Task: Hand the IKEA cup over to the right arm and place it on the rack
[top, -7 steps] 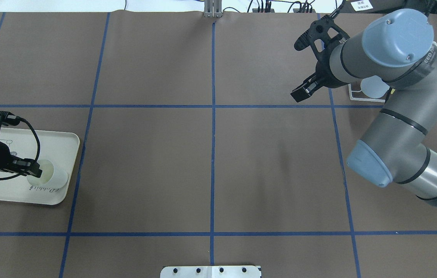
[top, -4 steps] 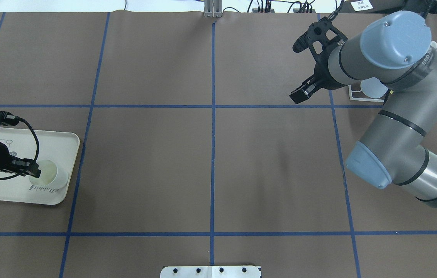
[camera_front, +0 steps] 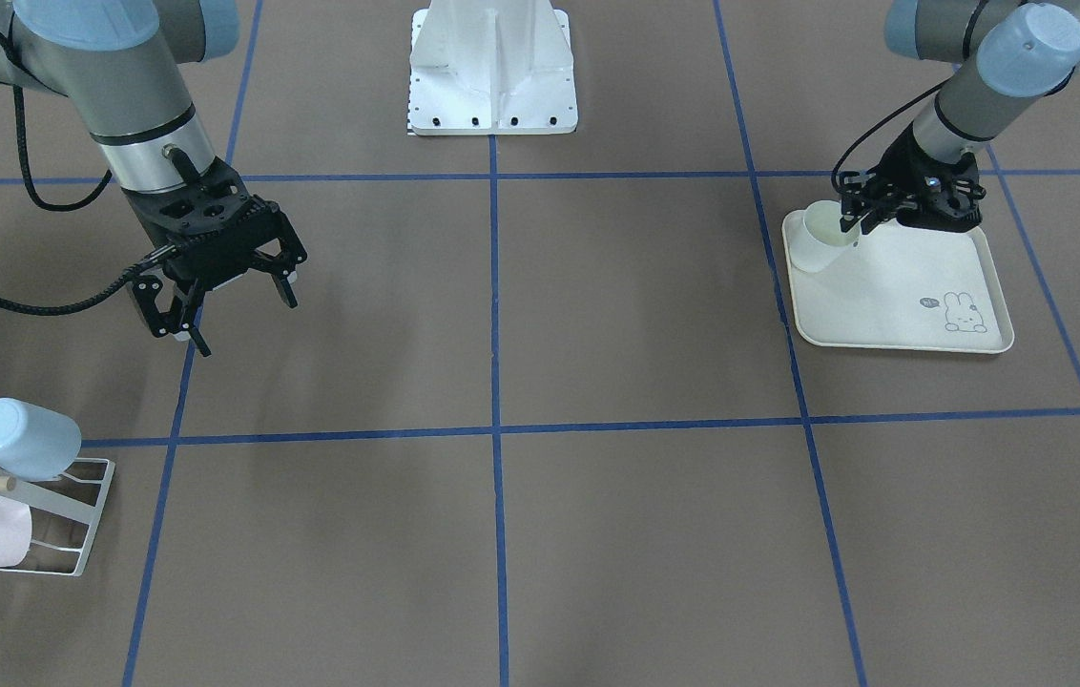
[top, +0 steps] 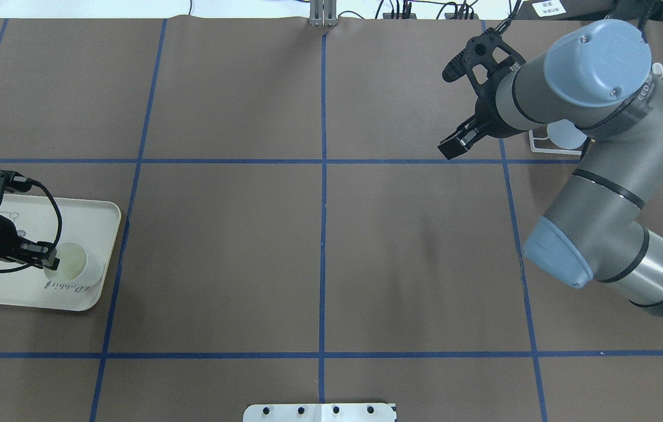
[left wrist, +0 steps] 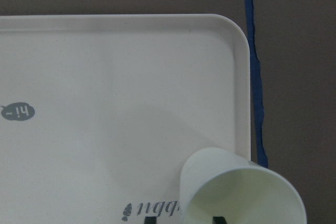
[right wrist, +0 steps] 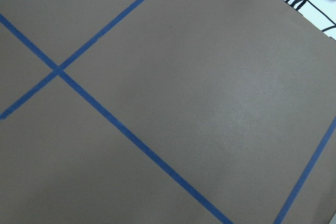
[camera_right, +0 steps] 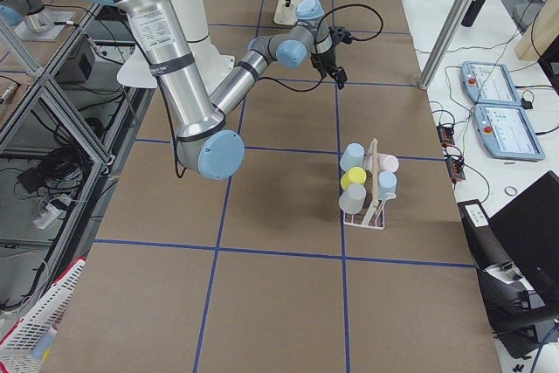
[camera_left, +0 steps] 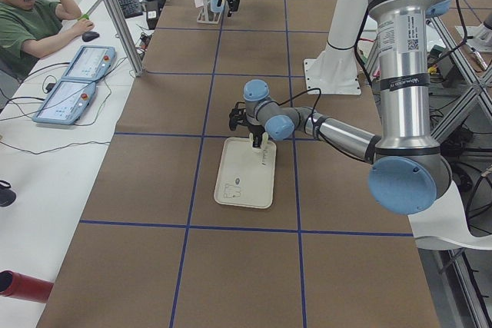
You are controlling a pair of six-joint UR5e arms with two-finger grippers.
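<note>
- Overhead exterior showed the left tool [top: 52, 259] closing on the rim of the IKEA cup [top: 79, 265], which sat upright at a corner of the cream tray [top: 94, 220].
- The right tool [camera_front: 233, 310] hung spread and empty near the rack [camera_front: 87, 520], well apart from the cup.
- I judged that the thin rim pinch could slip in transit, or let the cup swing at handover.

Brown table cover [top: 220, 264] with blue tape grid [top: 323, 234], white side bench [camera_left: 46, 182], aluminium post [camera_left: 115, 13], perhaps teach pendants [camera_left: 65, 101].

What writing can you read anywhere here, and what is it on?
"hi~": in a speech bubble on the cream tray.
"Rabbit": same tray, beside the cup, seen upside down.
Stickers on the left arm: too small to read.
</note>
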